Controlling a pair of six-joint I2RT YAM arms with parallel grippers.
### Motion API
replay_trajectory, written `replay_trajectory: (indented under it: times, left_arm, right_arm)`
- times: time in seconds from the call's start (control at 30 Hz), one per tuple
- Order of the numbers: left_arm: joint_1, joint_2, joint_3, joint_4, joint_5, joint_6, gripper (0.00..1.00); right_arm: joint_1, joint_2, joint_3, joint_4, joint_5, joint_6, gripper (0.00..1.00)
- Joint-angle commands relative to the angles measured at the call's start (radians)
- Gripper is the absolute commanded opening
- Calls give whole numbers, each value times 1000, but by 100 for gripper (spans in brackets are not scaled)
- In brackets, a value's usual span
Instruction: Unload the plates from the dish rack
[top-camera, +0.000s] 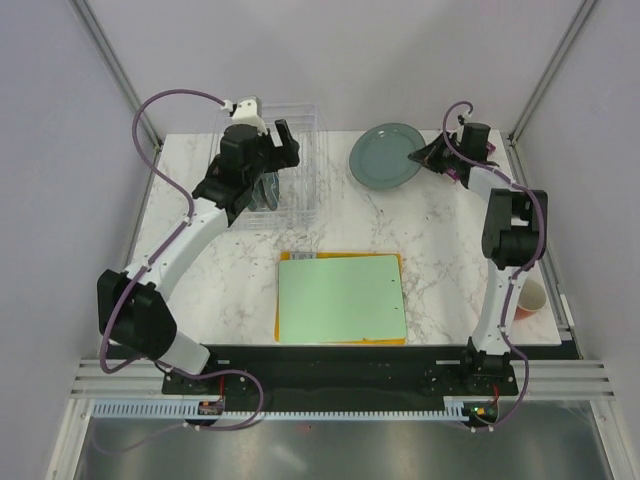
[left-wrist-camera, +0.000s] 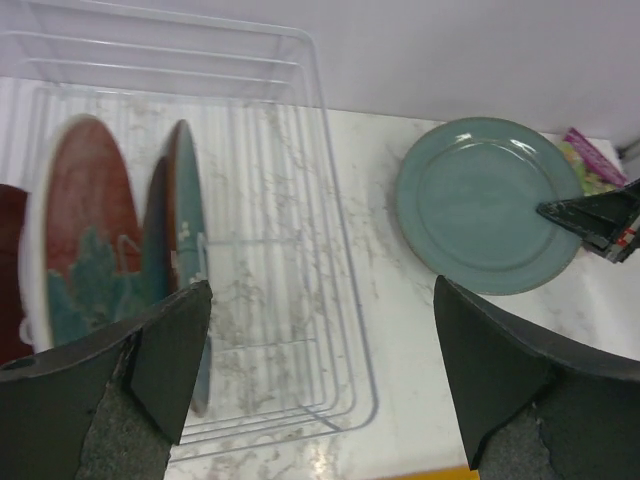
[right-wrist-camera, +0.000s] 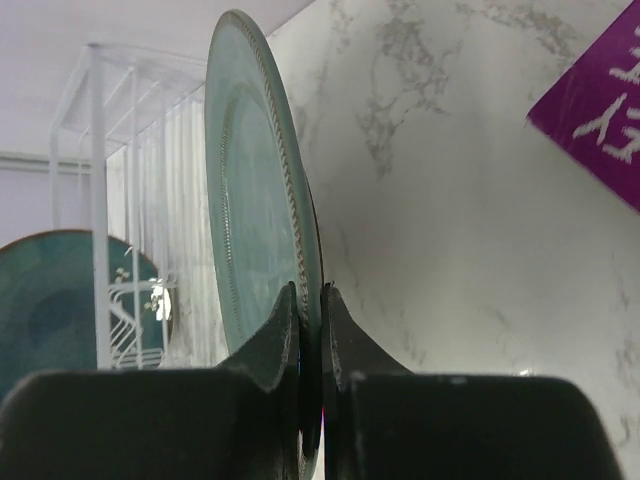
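Grey-green plate (top-camera: 386, 155), round and glazed, is held tilted upper right, rim clamped in right gripper (right-wrist-camera: 310, 296) jaws; left gripper (left-wrist-camera: 320, 300) jaws wide.

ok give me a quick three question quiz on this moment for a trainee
1. True or false: the right claw is shut on the rim of the grey-green plate.
2. What is the left claw doing? A: open above the dish rack. B: shut on a mug. C: shut on a red plate.
3. Fill in: the green board lies on top of a board coloured ___.

Key: 1 true; 2 A; 3 orange.
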Motion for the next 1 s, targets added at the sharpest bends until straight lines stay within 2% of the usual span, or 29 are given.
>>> replay_trajectory:
  times: [0.0,0.3,0.33,0.37,0.4,0.5,0.53,0.63,0.77,0.9,0.97]
  left_arm:
    - [6,-31,-47,41,-210,176,99]
    - [13,20,-53,45,-224,196,99]
    - [13,20,-57,45,-227,192,99]
    - [15,23,-57,45,-230,193,99]
    - [15,24,-59,45,-235,193,99]
    - [15,20,-65,42,-244,195,99]
    - [13,18,-68,41,-249,195,99]
    - [13,14,-67,35,-249,190,99]
    - [15,3,-67,20,-252,192,99]
    - [15,-6,-76,9,-286,198,99]
    - [16,-5,-77,9,-296,200,100]
  right_arm:
    - [10,105,238,16,-53,33,0]
    - [36,320,530,-135,-37,12,0]
    - [39,337,530,-139,-36,12,9]
    - [44,342,531,-142,-36,9,13]
    - [47,345,530,-151,-31,1,26]
    - [56,345,504,-190,-8,-28,41]
    - [56,345,498,-191,-7,-31,58]
    - [90,345,481,-207,7,-55,75]
    - [92,319,443,-240,26,-83,81]
    - [104,222,320,-283,159,-170,91]
    - [108,175,295,-309,217,-203,92]
